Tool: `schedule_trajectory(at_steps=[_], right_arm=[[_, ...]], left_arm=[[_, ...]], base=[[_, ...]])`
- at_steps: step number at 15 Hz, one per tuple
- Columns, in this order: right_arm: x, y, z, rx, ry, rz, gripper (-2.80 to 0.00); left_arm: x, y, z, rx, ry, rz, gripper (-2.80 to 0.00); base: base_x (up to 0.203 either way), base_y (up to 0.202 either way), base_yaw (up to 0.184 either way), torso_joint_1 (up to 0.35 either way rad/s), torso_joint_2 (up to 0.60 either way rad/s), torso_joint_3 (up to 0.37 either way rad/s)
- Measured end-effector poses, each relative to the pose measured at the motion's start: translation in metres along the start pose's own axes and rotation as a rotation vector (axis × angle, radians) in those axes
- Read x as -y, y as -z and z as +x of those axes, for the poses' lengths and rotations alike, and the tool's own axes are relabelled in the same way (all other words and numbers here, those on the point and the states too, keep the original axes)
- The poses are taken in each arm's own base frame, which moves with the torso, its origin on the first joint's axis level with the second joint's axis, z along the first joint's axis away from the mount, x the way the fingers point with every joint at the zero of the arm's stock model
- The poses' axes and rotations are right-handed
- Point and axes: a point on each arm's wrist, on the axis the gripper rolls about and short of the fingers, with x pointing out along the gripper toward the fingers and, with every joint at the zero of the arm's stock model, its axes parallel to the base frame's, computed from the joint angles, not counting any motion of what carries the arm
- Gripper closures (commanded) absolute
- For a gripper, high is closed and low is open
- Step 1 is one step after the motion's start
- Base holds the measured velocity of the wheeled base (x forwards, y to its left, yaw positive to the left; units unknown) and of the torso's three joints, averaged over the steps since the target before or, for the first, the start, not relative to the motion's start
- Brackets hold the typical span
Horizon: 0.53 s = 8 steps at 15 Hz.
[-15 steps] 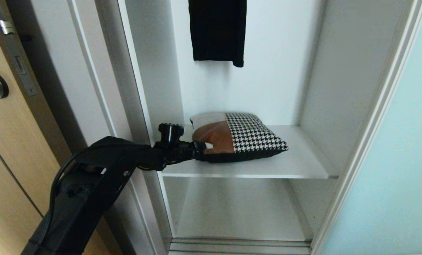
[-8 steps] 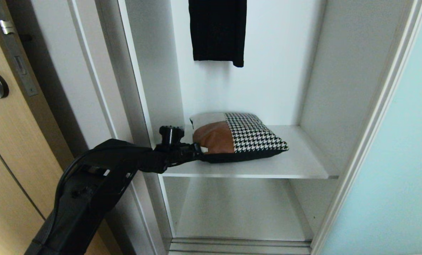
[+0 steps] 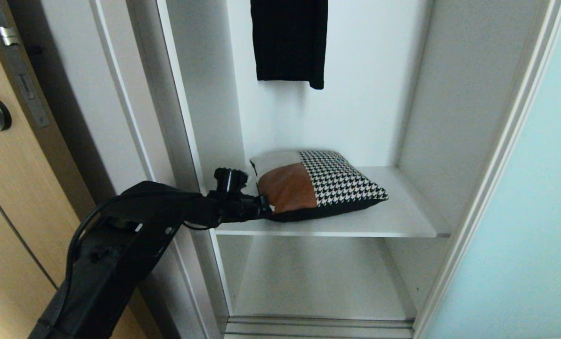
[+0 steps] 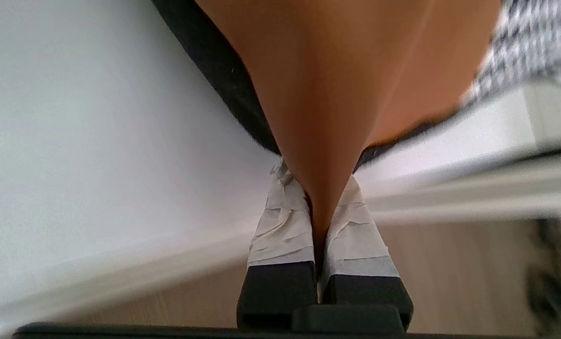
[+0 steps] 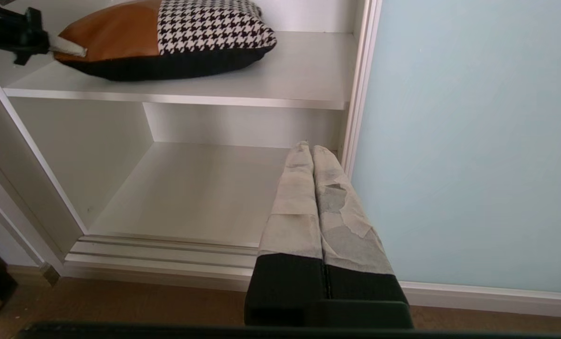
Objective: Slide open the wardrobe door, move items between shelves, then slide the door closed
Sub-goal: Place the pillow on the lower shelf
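— What's nearest?
— Lower left, the left pincer point(image 3: 264, 207) pinches the cushion point(image 3: 318, 183) corner on the upper shelf point(image 3: 402, 212); the right pincer point(image 5: 312, 155) is closed, empty.
— Behind?
— A black garment point(image 3: 289, 40) hangs top centre; the sliding wardrobe door point(image 3: 520, 212) stands left.

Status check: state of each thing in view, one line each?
sliding wardrobe door: slid open, at the left.
cushion: lying on the upper shelf, corner pinched.
left tool: shut on the cushion's leather corner.
right tool: shut, empty, low before the lower shelf.
black garment: hanging above.
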Motion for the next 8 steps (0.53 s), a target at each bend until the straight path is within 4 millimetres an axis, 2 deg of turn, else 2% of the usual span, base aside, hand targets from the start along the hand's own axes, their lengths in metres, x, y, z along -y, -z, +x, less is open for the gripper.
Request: schedule_trajectory(at_steps=[4,6,8], right_arm=[[0.000,0.000,0.000,0.000,0.000,0.000,0.00],[0.000,0.000,0.000,0.000,0.000,0.000,0.00],[0.000,0.000,0.000,0.000,0.000,0.000,0.00]], left_arm=[[0.009,0.007,-0.029,-0.109,0.029,0.011,0.00],[0.016,0.001,-0.053,-0.122,0.013,0.011,0.00],[0.011,-0.005,-0.076,-0.130,-0.055,-0.026,0.00]], base=[[0.000,0.000,0.000,0.000,0.00,0.000],[0.000,0.000,0.000,0.000,0.00,0.000],[0.000,0.000,0.000,0.000,0.00,0.000]])
